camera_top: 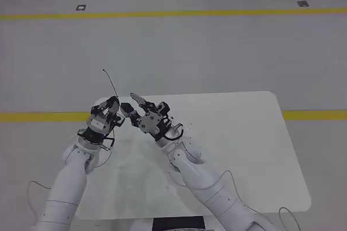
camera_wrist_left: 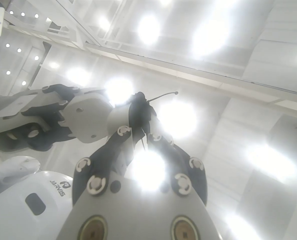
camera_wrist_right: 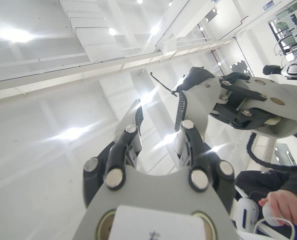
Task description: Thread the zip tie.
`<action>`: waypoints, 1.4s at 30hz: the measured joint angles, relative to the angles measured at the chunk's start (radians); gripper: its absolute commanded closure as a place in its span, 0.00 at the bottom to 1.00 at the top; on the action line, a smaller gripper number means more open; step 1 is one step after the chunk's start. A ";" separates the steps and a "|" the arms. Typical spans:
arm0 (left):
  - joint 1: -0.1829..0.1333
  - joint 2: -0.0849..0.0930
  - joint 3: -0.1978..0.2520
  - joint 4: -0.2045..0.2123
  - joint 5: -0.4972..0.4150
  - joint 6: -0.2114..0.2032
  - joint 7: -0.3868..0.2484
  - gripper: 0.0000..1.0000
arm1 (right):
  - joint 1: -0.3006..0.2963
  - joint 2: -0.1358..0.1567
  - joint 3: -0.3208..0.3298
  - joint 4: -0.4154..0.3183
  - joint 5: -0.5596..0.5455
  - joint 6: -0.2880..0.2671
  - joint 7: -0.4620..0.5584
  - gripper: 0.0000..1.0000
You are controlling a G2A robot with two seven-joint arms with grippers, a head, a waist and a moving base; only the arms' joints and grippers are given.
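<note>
- The left gripper (camera_top: 111, 104) is our landmark. It is raised above the white table (camera_top: 248, 150), near the table's far left corner, with its fingertips pointing upward.
- The left gripper's jaws are closed on the zip tie (camera_top: 110, 82), a thin black strand pinched between the two pads.
- The zip tie's longer visible part projects from the left gripper's fingertips. In the left wrist view a shorter stretch runs back between the fingers towards the palm.
- The zip tie's long axis continues roughly in line with the left gripper's fingers, up and away from the robot, with a slight bend. The free end carries a small thickening, and we cannot tell whether this is the head or the tip.
- The right gripper (camera_top: 133, 104) stands just beside the left gripper, on its right. Its jaws are spread and nothing lies between them.
- The right gripper's fingertips lean towards the left gripper, and one finger lies very close to it. We cannot tell whether they touch.
- The free strand lies beyond the open right jaws, offset to the left gripper's side and not yet between the pads.
- We judge that the right arm is the one free to act. It would need to carry its open jaws forward and across to the strand just past the left gripper's fingertips.
</note>
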 measured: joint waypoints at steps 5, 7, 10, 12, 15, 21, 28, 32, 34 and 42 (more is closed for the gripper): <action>0.000 0.000 0.000 0.000 0.000 0.000 0.000 1.00 | 0.003 -0.004 -0.009 0.006 0.006 -0.004 0.002 0.74; 0.000 0.000 0.000 0.000 0.000 0.000 0.000 1.00 | 0.004 -0.006 -0.012 0.011 0.009 -0.006 0.002 0.75; 0.000 0.000 0.000 0.000 0.000 0.000 0.000 1.00 | 0.008 -0.008 -0.016 0.017 0.011 -0.009 0.003 0.77; 0.000 0.000 0.000 0.000 0.000 0.000 0.000 1.00 | 0.011 -0.010 -0.018 0.021 0.012 -0.012 0.004 0.79; 0.000 0.000 0.000 0.000 0.000 0.000 0.000 1.00 | 0.015 -0.013 -0.020 0.028 0.012 -0.018 0.003 0.82; 0.000 0.000 0.000 0.000 0.000 0.000 0.000 1.00 | 0.023 -0.019 -0.028 0.043 0.015 -0.029 0.002 0.85; 0.000 0.000 0.000 0.000 0.000 0.000 0.000 1.00 | 0.033 -0.025 -0.037 0.059 0.017 -0.030 0.005 0.84; 0.000 0.000 0.000 0.000 0.000 0.000 0.000 1.00 | 0.039 -0.029 -0.040 0.068 0.020 -0.031 0.008 0.84; 0.000 0.000 0.000 0.000 0.000 0.000 0.000 1.00 | 0.042 -0.031 -0.041 0.072 0.021 -0.033 0.010 0.85; 0.000 0.000 0.000 0.000 0.000 0.000 0.000 1.00 | 0.052 -0.038 -0.042 0.090 0.024 -0.040 0.013 0.88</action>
